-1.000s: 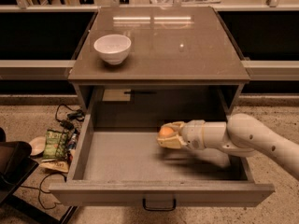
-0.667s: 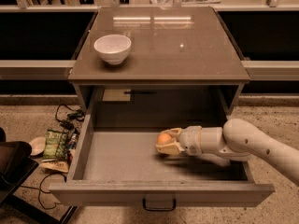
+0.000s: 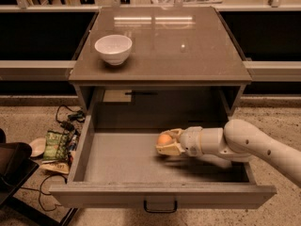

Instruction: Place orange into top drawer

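Though round, so with no long axis or heading to tell, being released: orange point(image 3: 164, 138) in gripper point(image 3: 167, 143), inside open drawer point(image 3: 117, 161), about mid-floor. Extended in from 3 o'clock, pointing toward 9. Bowl point(image 3: 113, 49) at 11 o'clock, well apart.

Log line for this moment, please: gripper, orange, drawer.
gripper: opening around orange, inside top drawer | top drawer: open | orange: being released | white bowl: on cabinet top

Cream end effector point(image 3: 163, 145), inside the grey-brown top drawer point(image 3: 117, 160), releases the orange point(image 3: 164, 138). Up-left of it, a white bowl point(image 3: 113, 49) sits on the glossy brown surface point(image 3: 188, 51).
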`<state>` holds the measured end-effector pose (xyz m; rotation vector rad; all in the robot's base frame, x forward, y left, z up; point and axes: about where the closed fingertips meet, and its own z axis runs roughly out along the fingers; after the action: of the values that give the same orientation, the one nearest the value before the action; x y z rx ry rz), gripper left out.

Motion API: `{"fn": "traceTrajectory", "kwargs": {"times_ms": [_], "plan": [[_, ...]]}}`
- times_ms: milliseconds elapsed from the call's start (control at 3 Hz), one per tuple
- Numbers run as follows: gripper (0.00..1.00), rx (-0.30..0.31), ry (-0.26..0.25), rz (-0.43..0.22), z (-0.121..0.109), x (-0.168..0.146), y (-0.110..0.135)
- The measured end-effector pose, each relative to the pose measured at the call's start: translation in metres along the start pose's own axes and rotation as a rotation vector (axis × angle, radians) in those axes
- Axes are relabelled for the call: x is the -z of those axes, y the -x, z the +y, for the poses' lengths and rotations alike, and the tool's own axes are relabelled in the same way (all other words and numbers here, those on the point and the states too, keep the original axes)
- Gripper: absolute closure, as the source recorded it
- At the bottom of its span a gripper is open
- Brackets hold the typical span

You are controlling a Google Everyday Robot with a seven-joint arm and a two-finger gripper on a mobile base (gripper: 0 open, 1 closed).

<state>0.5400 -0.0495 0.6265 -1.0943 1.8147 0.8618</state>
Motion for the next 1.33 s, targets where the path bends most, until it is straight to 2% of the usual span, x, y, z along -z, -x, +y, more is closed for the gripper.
{"fn": "traceTrajectory", "kwargs": {"times_ms": [667,1000,1333], "plan": [[0.11,0.001,0.007,0.0,0.0022,-0.0033,0.0007],[0.0,0.002,0.011,0.0,0.0031,-0.0047,0.001],[0.0,0.002,0.011,0.0,0.0031,-0.0047,0.0011]]}}
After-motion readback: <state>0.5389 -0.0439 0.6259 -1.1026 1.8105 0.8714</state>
